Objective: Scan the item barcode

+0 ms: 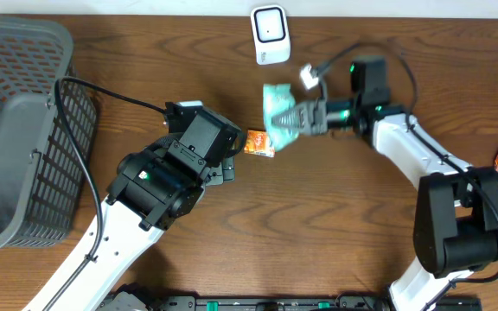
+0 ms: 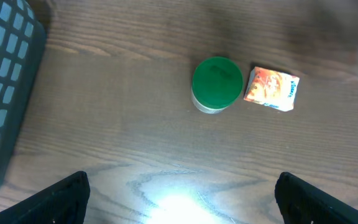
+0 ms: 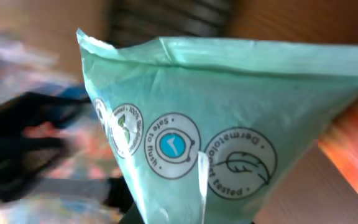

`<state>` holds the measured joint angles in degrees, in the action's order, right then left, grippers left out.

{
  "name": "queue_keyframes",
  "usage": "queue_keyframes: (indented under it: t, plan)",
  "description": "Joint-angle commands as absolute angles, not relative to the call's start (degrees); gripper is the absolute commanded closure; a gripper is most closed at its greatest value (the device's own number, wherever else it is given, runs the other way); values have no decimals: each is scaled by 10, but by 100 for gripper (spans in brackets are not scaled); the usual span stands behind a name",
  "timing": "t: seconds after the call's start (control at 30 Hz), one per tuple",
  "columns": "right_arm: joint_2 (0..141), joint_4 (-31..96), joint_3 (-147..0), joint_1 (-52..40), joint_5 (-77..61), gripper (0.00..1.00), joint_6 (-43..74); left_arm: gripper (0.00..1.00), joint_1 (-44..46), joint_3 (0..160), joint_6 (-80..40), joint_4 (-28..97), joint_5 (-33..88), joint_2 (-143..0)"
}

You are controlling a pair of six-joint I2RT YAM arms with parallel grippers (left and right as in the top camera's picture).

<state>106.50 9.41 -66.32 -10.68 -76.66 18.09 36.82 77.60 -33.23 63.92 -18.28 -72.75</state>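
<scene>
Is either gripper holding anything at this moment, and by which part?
The right gripper pinches the teal packet by one edge; the left gripper is open, holding nothing.

The green pouch (image 3: 229,112) carried four round printed seals. The third one from the left read "Safe to flush" around a blue emblem. The right one read "Dermatolog… tested" around a feather. The second one from the left showed "100%", its other words illegible. Print on the orange packet (image 2: 271,88) was too blurred to read.
</scene>
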Motion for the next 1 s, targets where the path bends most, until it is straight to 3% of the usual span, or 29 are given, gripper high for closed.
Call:
queue_keyframes:
  t: [0.0,0.1,0.13,0.17,0.2,0.3,0.53,0.57,0.6,0.63,0.97]
  plan:
    - [1074,179,-629,-113,-513,99,92,5,367,780,-337,641,-185,-726]
    - [1074,256,-629,-114,-331,99,68,5,367,780,-337,640,-185,-726]
    - [1074,264,-629,-114,-309,90,65,5,367,780,-337,640,-185,-726]
    - [1074,268,-629,-114,-285,34,65,5,367,780,-337,640,-185,-726]
    - [1074,268,-630,-114,-266,1,65,5,367,780,-337,640,-185,-726]
    - [1071,269,-640,-113,-250,1,55,5,367,780,-337,640,-185,-726]
    - [1048,400,-773,-113,-231,1,-39,5,367,780,-337,640,-185,-726]
    - [1046,410,-788,-113,-233,17,-44,5,367,780,-337,640,-185,-726]
    - [1045,412,-797,-113,-234,78,-43,5,367,780,-338,640,-185,-726]
    - [1045,411,-805,-113,-234,99,-35,5,367,780,-337,640,-185,-726]
    - [1091,400,-779,-172,-145,99,-33,5,367,780,-337,640,-185,-727]
